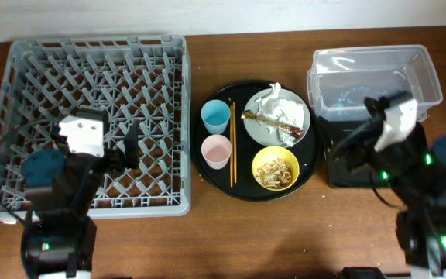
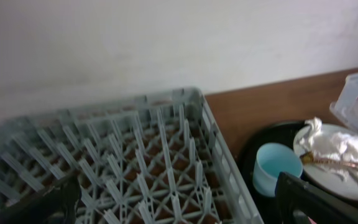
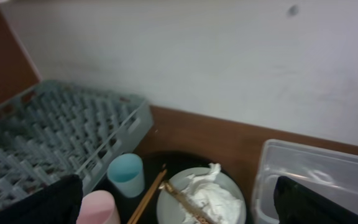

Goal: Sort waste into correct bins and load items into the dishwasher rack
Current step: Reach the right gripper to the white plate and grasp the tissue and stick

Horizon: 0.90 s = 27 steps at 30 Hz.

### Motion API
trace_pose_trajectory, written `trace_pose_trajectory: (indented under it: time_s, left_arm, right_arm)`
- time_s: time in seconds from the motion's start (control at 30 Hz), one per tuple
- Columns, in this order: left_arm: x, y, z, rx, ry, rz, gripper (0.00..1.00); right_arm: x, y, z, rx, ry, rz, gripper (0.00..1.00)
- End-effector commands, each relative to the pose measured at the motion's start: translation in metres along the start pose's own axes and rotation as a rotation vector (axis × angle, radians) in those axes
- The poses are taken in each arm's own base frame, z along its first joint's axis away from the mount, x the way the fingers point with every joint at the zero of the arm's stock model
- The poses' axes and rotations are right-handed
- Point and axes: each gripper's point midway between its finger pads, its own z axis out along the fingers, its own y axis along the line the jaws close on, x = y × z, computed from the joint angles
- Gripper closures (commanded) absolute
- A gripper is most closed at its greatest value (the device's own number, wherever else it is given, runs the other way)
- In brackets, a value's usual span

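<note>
Even, soft lighting overhead, hardly any shadows; both wrist views look a bit blurry and washed-out.

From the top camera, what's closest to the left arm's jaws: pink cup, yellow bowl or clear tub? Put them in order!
1. Pink cup, left side of the round black tray, nearest.
2. Yellow bowl, front right of that tray.
3. Clear tub, far right, at the back, farthest.
</note>
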Motion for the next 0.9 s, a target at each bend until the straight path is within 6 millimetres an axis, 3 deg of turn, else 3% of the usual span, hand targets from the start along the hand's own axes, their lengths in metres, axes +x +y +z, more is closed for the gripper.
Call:
trace_pose_trajectory:
  time_s: [0.0, 0.27, 0.37, 0.47, 0.53, 0.63, 0.77, 0.87]
  left_arm:
    - [0.006, -0.002, 0.011, 0.024, 0.034, 0.001, 0.01]
    - [0.022, 0.000, 0.027, 0.031, 0.096, -0.014, 0.01]
    - [0.029, -0.001, 0.028, 0.035, 0.122, -0.021, 0.01]
    - [0.029, -0.001, 0.028, 0.035, 0.122, -0.020, 0.01]
    - [0.029, -0.001, 0.028, 0.035, 0.122, -0.020, 0.01]
    - [0.029, -0.001, 0.028, 0.035, 0.122, -0.021, 0.01]
    - [0.029, -0.001, 0.028, 0.035, 0.122, -0.020, 0.01]
    - [0.029, -0.001, 0.028, 0.035, 0.122, -0.021, 0.01]
  right_arm:
    - [0.008, 0.004, 0.023, -0.093, 0.058, 0.016, 0.02]
    - [0.049, -0.003, 0.062, -0.164, 0.209, 0.114, 0.02]
    - [0.052, -0.010, 0.075, -0.052, 0.285, 0.078, 0.02]
    - [0.056, -0.004, 0.098, 0.095, 0.437, -0.063, 0.02]
    - [0.075, 0.005, 0.122, 0.122, 0.555, -0.150, 0.02]
    - [0.122, 0.016, 0.156, 0.083, 0.690, -0.167, 0.02]
    - [0.167, 0.002, 0.193, 0.049, 0.767, -0.256, 0.02]
    - [0.190, -0.010, 0.220, 0.051, 0.768, -0.295, 0.01]
